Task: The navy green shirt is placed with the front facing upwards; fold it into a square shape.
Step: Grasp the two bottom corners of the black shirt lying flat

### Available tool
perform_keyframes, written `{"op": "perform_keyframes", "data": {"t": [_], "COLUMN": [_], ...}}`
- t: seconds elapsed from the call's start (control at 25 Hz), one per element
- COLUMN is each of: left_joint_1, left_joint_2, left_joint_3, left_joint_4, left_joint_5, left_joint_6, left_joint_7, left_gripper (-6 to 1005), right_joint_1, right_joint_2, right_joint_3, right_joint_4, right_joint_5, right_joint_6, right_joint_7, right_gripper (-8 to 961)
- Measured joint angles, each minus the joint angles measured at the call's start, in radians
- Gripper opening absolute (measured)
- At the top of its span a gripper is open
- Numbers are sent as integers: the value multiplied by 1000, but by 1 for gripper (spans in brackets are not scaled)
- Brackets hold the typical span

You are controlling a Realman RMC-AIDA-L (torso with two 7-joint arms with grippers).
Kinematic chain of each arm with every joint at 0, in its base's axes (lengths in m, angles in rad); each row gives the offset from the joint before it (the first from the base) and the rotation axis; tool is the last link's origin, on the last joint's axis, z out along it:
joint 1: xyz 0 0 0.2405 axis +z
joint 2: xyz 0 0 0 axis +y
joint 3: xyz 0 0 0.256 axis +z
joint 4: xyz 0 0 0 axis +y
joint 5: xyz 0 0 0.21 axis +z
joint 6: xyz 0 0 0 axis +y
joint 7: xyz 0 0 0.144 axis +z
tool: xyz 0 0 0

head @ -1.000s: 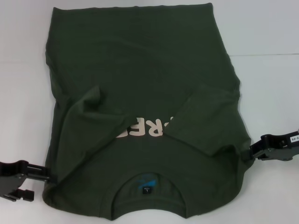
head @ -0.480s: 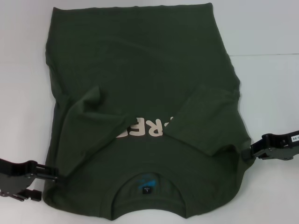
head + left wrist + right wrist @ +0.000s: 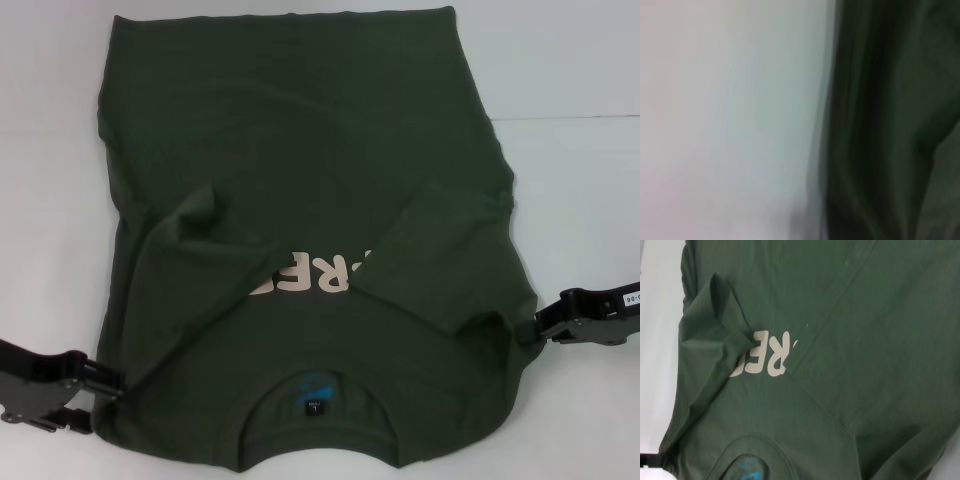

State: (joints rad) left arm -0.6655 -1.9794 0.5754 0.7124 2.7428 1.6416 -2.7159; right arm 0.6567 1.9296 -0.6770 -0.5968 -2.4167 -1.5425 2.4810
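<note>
The navy green shirt [image 3: 300, 180] lies front up on the white table, collar and neck label [image 3: 315, 398] nearest me. Both sleeves are folded inward and partly cover the pale "FREE!" print [image 3: 310, 278]. My left gripper [image 3: 100, 400] is at the shirt's near-left shoulder edge, fingers apart, the upper fingertip touching the cloth. My right gripper [image 3: 530, 332] is at the right shoulder edge, shut on puckered cloth. The right wrist view shows the print [image 3: 765, 352] and the folded sleeves. The left wrist view shows the shirt's edge [image 3: 880, 125] against the table.
The white table [image 3: 580, 180] shows bare on both sides of the shirt. A faint seam line [image 3: 570, 117] crosses the table at the right. The shirt's hem [image 3: 280, 15] reaches the far edge of the head view.
My left gripper has slid slightly nearer to me along the shirt's left edge. My right gripper has not moved. The shirt has barely moved.
</note>
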Motion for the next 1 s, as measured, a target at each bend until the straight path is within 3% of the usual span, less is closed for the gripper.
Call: {"op": "perform_keyframes", "data": {"t": [0.28, 0.36, 0.6, 1.0], "left_joint_1": [-2, -3, -6, -6], "left_joint_2": [-5, -5, -4, -4], "left_joint_3": [43, 43, 43, 35], "left_joint_4": [9, 16, 19, 19], "left_joint_5": [9, 8, 3, -4], "left_joint_6": [-15, -16, -16, -16], "left_joint_7": [1, 2, 7, 53], "left_gripper": [709, 499, 262, 55], "right_joint_1": [-2, -3, -5, -32], "right_joint_2": [0, 0, 0, 0], "right_joint_3": [6, 6, 11, 29], "right_joint_4": [0, 0, 0, 0], "right_joint_5": [1, 1, 1, 44], "right_joint_6": [-4, -5, -8, -23], "right_joint_7": [-1, -1, -1, -53], "right_gripper": [55, 55, 55, 55]}}
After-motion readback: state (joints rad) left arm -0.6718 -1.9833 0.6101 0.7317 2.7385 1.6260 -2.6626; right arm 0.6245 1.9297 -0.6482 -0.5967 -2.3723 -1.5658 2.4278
